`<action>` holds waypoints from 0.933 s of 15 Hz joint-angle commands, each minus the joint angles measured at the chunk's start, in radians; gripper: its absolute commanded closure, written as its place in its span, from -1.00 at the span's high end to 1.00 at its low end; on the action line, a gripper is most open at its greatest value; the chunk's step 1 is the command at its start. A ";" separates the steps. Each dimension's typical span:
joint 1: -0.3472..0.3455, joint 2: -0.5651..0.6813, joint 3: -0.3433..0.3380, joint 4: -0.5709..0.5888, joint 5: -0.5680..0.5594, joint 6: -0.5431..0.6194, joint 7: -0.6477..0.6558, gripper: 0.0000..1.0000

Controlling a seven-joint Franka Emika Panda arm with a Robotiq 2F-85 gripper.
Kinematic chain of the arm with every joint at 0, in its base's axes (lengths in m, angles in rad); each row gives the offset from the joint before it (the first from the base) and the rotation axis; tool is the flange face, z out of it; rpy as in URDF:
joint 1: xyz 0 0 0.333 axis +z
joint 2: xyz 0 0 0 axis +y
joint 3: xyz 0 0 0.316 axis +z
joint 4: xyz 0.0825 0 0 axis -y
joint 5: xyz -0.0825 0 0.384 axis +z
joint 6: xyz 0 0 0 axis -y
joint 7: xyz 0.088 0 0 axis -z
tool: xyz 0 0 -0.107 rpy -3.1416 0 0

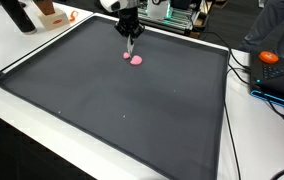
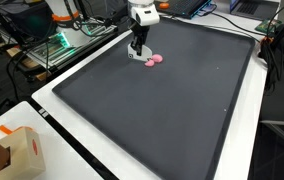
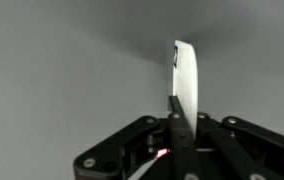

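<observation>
My gripper hangs over the far part of a large dark mat, also seen in the other exterior view. In the wrist view its fingers are shut on a thin white blade that points away from the camera toward the grey mat. Just past the gripper, two small pink pieces lie together on the mat, and both exterior views show them. The blade's tip is close to them; I cannot tell whether it touches. Only a bit of pink shows in the wrist view.
The mat lies on a white table. A cardboard box stands at one table corner. An orange object and cables lie beside the mat. Electronics with green boards stand behind the gripper.
</observation>
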 commanded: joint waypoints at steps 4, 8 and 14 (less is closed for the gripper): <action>-0.007 -0.032 0.030 -0.036 0.120 -0.016 -0.129 -0.98; 0.009 -0.085 0.048 -0.040 0.130 -0.034 -0.136 -0.98; 0.041 -0.175 0.060 -0.022 0.080 -0.063 -0.055 -0.98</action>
